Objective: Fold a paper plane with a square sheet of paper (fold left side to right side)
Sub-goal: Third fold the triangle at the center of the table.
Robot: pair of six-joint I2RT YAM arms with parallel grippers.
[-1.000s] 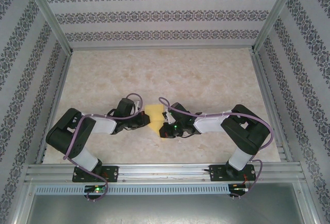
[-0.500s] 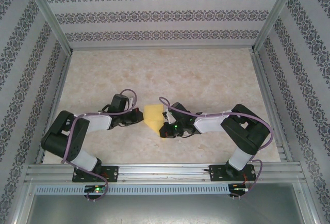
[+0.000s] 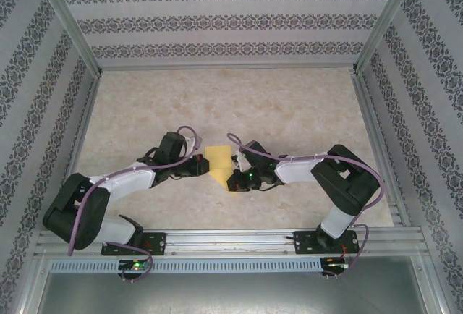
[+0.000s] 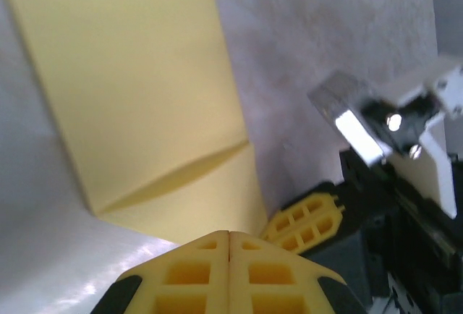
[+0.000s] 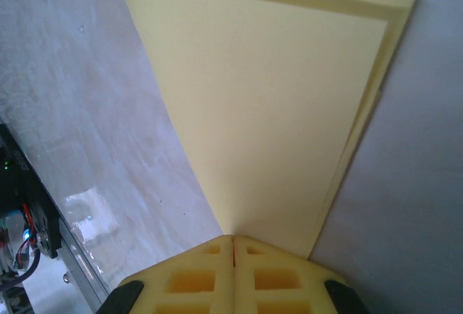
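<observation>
TWO ARMS MEET OVER A FOLDED SHEET. We find the square sheet of paper (image 3: 217, 162), yellow and already creased into a smaller shape, lying flat on the marbled table (image 3: 289, 104) just below the centre of the top view, between the two arms. The left gripper (image 3: 197, 163) reaches in from the left of the frame, its tip just beside the paper's left edge. The right gripper (image 3: 233, 179) reaches in from the right, its tip at the paper's lower right corner.

In the left wrist view, the left gripper (image 4: 229, 252) sits at bottom centre with its yellow pads pressed together and no gap between them. The paper (image 4: 137, 82) spreads across the upper left, with a raised flap running slantwise across its lower part. Its near edge lies just above the pads, and we cannot tell whether they touch it. Low and right of centre, a yellow fingertip (image 4: 307, 216) of the right gripper sits against the sheet's lower right corner.

In the right wrist view, the right gripper (image 5: 233, 249) also has its pads closed tight at bottom centre. The paper (image 5: 282, 104) narrows from the top of the frame down to an end that meets those pads (stacked layers show along its right edge). We cannot tell whether any paper is caught between them.
</observation>
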